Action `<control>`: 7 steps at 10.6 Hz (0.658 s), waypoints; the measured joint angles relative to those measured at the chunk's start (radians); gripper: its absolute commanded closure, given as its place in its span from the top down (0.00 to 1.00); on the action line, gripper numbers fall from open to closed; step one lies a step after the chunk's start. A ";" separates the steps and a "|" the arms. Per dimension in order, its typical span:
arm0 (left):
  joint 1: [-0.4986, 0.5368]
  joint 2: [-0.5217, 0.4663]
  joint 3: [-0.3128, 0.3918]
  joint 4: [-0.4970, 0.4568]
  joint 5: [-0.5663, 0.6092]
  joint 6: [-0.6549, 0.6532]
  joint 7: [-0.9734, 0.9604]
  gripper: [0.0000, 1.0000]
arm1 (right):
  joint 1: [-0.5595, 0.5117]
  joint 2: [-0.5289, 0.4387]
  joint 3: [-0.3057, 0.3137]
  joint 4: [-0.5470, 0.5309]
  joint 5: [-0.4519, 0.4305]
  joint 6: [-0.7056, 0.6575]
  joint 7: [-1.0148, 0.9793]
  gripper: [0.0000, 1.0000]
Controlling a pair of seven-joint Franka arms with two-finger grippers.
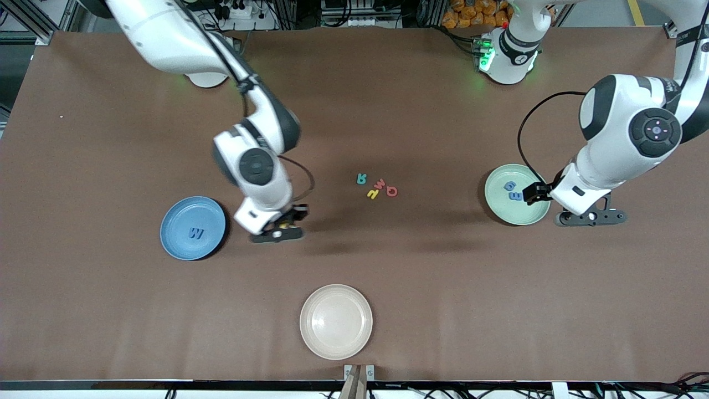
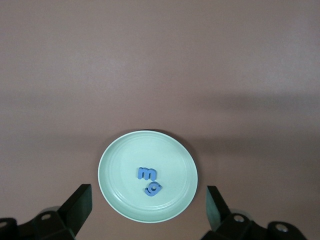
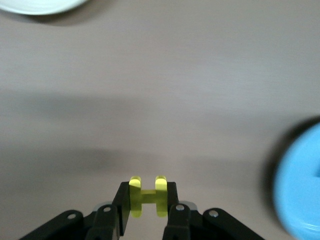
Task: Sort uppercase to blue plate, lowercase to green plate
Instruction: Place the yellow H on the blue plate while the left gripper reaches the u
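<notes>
**Currently: yellow H pinched in the air, just short of the blue plate**

Right gripper [image 3: 145, 202] hangs above bare table, its fingers pressed together on the yellow H [image 3: 146, 196], which stands upright between them with its two top prongs poking clear. Blue plate [image 1: 193, 228] sits on the table just beside this gripper, toward the right arm's end, and already carries the blue W [image 1: 195, 233].

Left gripper [image 2: 150, 212] waits with its fingers spread wide and nothing between them, hovering at the rim of the green plate [image 1: 517, 194]. In that plate lie the blue m [image 2: 146, 173] and the blue g [image 2: 153, 189], touching each other.

Between the two grippers, on the open table, a small cluster remains: the teal R [image 1: 361, 178], the red m [image 1: 380, 183], the yellow h [image 1: 372, 193] and the red Q [image 1: 392, 192], packed close together.

Risks, as a judgement. The H is light foam held by a narrow strip, so it may twist or slip out on the way across. Releasing too early would drop it on the table or on the rim, from where it could bounce off. A low approach might clip the plate edge and shove the plate. Later, the tight cluster invites catching two letters at once. The cream plate [image 1: 335, 321], nearer the front camera than both grippers, is a wrong destination.
</notes>
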 measured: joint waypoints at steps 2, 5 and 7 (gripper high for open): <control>-0.004 0.000 0.003 0.002 -0.013 -0.010 0.000 1.00 | -0.123 -0.070 -0.031 -0.117 0.012 -0.010 -0.114 0.00; -0.047 0.003 -0.030 -0.002 -0.112 -0.019 -0.069 1.00 | -0.191 -0.078 -0.157 -0.202 0.042 -0.012 -0.261 0.00; -0.079 0.016 -0.100 -0.004 -0.113 -0.002 -0.212 1.00 | -0.209 -0.078 -0.203 -0.235 0.051 -0.009 -0.285 0.27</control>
